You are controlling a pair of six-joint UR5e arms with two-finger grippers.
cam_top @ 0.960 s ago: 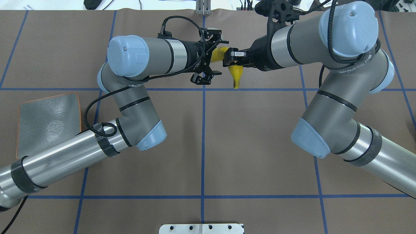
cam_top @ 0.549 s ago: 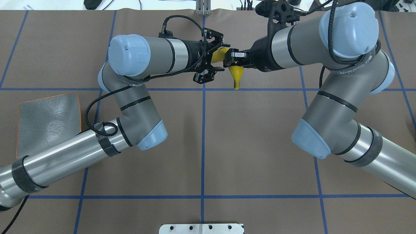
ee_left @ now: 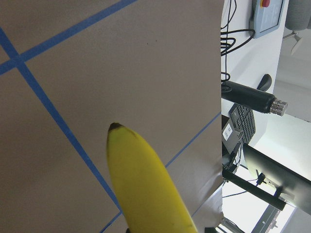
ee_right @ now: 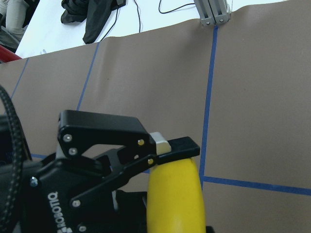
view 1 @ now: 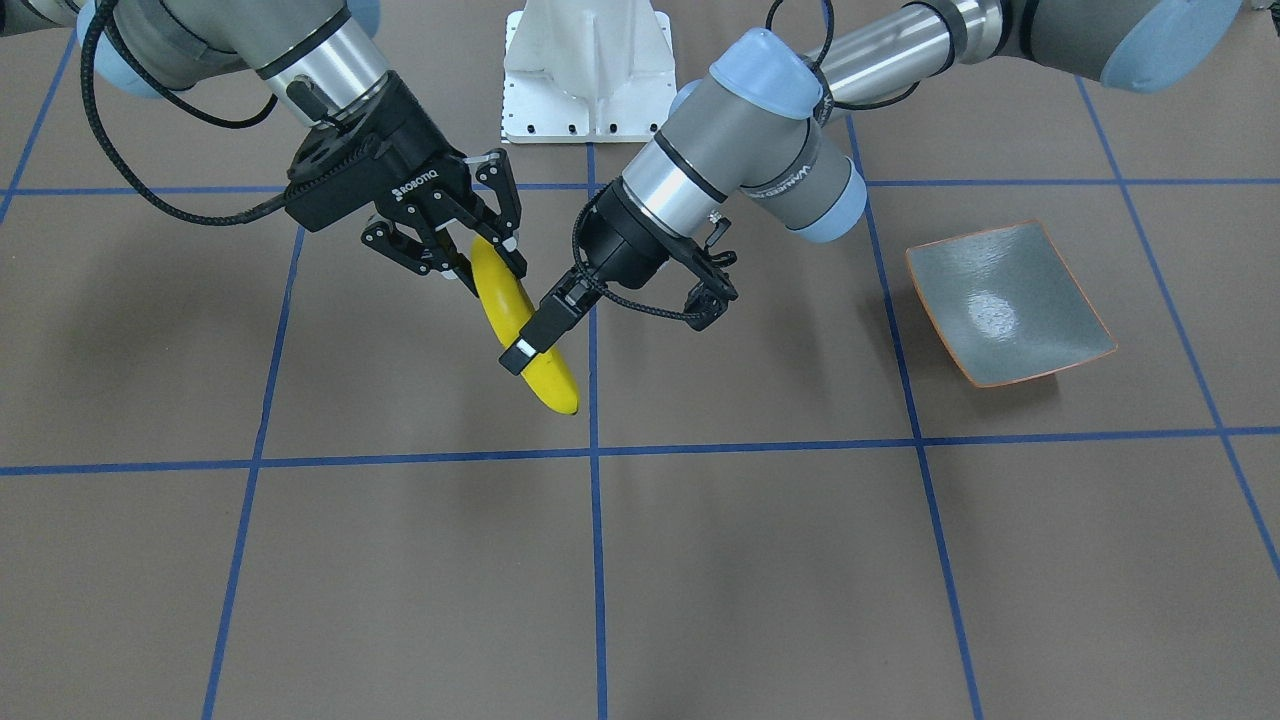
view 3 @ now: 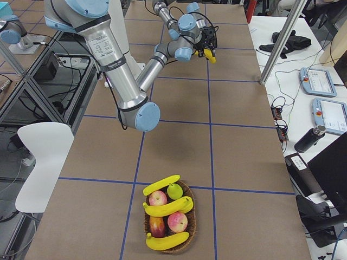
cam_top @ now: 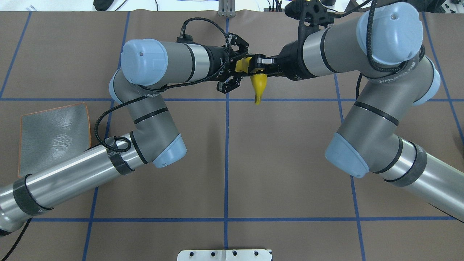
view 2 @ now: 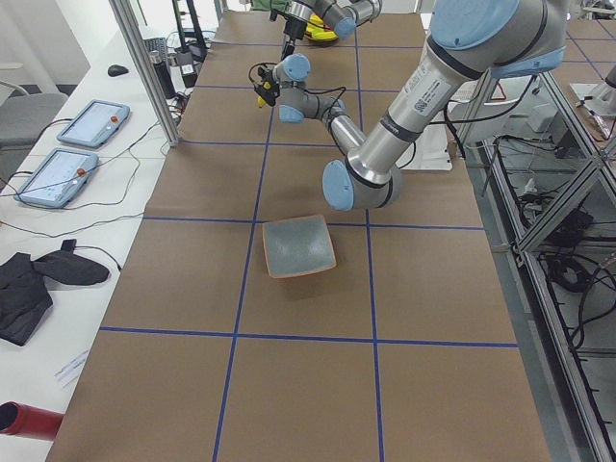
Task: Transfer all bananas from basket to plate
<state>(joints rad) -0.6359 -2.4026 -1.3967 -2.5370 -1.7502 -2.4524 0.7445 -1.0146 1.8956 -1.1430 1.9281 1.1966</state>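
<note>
Pinched tight by its upper end in the right gripper (view 1: pixel 490 272): a banana (view 1: pixel 552 385), hanging clear of the table (view 1: pixel 760 560) with the dark-tipped free end down. Reaching in from the opposite side, the left gripper (cam_top: pixel 243 66), spread, with its fingers either side of the banana's middle. One finger (view 1: pixel 535 325) laid against the peel, the other off it, not yet clamped. All of this above the table, just to the robot's right of the central blue line (view 1: pixel 596 560). Well apart on the robot's left, flat on the table, the plate (view 1: pixel 1010 300). At the table's right end, the basket (view 3: pixel 192 219), with three other bananas (view 3: pixel 168 207) lying on top of apples (view 3: pixel 177 222) and a green pear (view 3: pixel 174 190).
</note>
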